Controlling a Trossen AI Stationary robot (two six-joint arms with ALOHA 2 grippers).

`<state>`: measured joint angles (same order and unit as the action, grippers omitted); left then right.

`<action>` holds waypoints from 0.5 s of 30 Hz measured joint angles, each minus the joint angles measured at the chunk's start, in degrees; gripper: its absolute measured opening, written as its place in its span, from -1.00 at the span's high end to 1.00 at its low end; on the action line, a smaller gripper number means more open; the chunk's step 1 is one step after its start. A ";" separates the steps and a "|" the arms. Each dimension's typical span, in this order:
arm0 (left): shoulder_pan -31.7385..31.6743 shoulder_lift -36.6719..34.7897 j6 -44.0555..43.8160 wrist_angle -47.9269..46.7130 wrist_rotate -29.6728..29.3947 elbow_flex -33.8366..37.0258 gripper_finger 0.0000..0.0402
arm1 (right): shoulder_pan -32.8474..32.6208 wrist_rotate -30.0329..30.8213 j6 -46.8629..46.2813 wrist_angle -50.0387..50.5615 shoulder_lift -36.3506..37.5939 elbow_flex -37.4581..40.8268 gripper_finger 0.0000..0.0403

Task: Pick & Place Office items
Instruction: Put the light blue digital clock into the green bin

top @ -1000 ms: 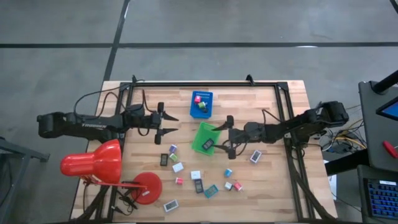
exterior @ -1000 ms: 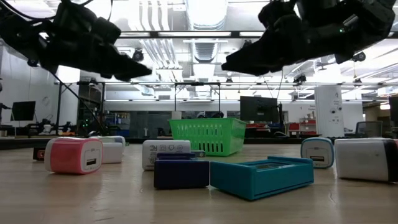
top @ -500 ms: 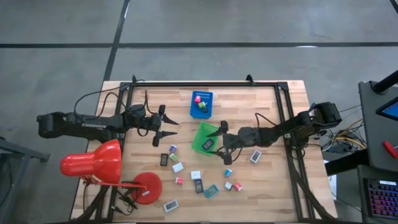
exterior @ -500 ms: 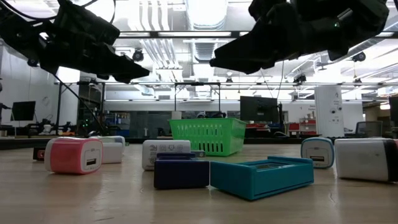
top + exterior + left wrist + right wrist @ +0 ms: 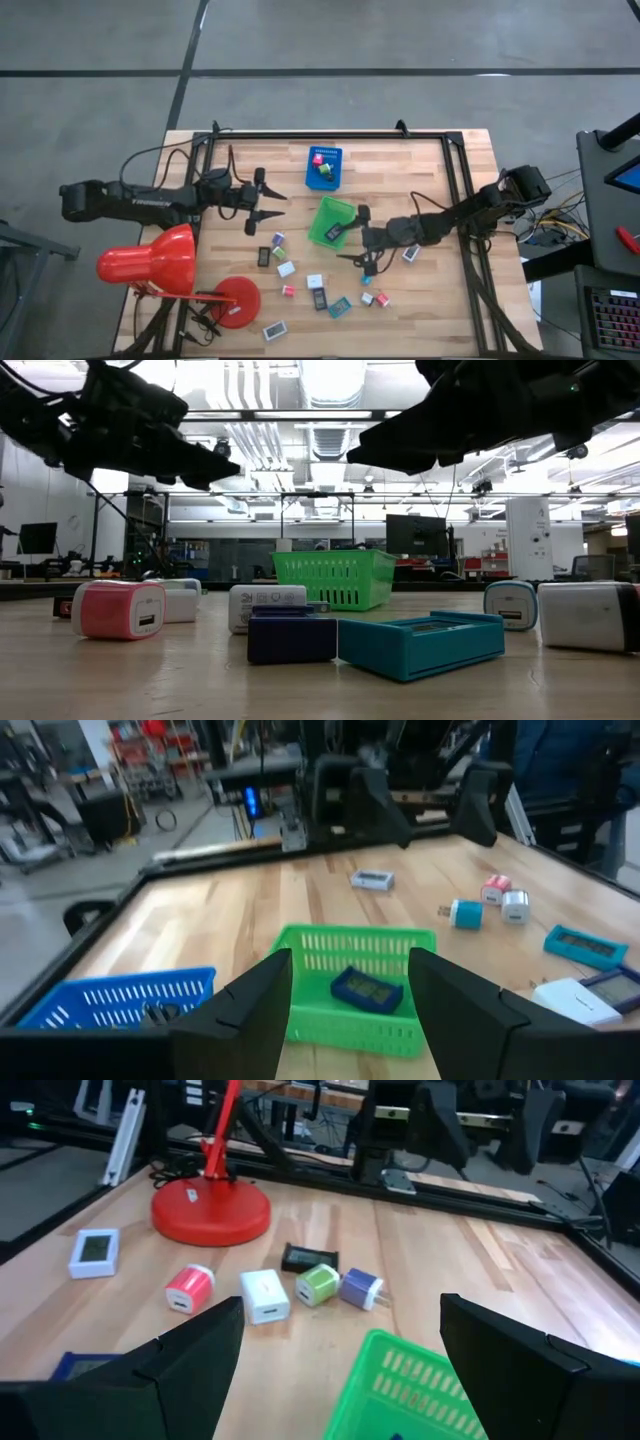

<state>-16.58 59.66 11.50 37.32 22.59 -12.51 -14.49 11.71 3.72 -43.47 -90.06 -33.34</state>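
Green tray [image 5: 328, 222] sits just beside our right gripper [image 5: 358, 240], fingers spread wide and empty; the office items [image 5: 315, 281] lie scattered on the surface close below it. Our left gripper [image 5: 268, 203] hovers wide too.

Green tray [image 5: 300, 1020] holding a dark blue item [image 5: 366, 989], between spread fingers [image 5: 250, 1010]; blue tray [image 5: 100, 998] beside.

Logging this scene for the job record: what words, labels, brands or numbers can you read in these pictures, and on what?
"TROSSEN": white lettering along the left arm, small, only roughly legible in the high view.
Flat dark item in the green tray: pale marks on top, too blurred to read.
White flat item with a grey panel: no readable text.
Nothing else legible.
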 joint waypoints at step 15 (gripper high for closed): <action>0.04 -0.95 -5.25 15.81 -2.48 9.07 -0.02 | -7.60 11.08 -5.18 -0.01 -0.02 0.81 -0.62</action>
<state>-16.53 58.71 6.25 53.12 20.11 -3.44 -22.09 22.79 -1.46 -43.48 -90.08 -32.53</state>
